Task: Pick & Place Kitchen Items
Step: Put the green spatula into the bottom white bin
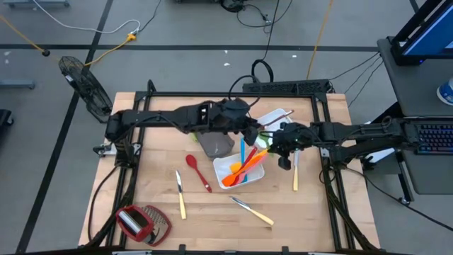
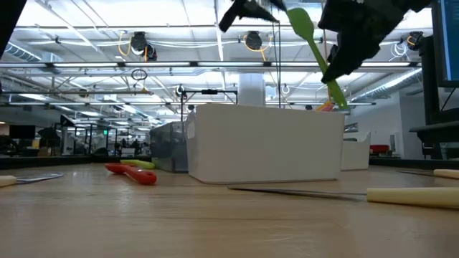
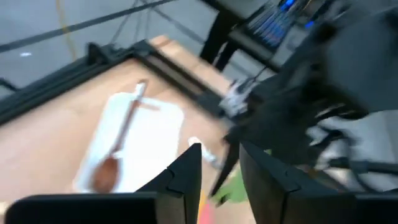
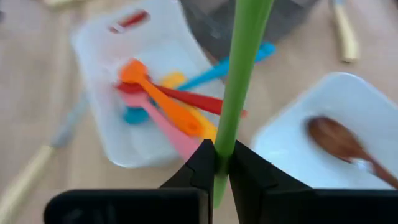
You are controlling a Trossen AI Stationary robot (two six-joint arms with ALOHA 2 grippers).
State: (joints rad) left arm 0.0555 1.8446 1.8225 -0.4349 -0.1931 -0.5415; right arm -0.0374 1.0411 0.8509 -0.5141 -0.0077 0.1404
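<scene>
We pinch the green spatula (image 4: 239,93) in our right gripper (image 4: 221,163), off to the side of the white tray (image 4: 106,137), still moving; left gripper (image 3: 217,171), beside it, stands slightly spread.

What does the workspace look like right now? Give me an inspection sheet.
Surface: wooden table, bare between items.
Job's things: green spatula in the right gripper; mixed spoons in white tray; wooden spoon in second white tray; red spoon and four pale-handled knives loose.
Clutter: red mesh tool, grey tray.
Grippers: right gripper fingers shut on the green spatula; left gripper beside it, fingers parted.
Cables: on the floor beyond the table.
Surroundings: keyboard, fan.
</scene>
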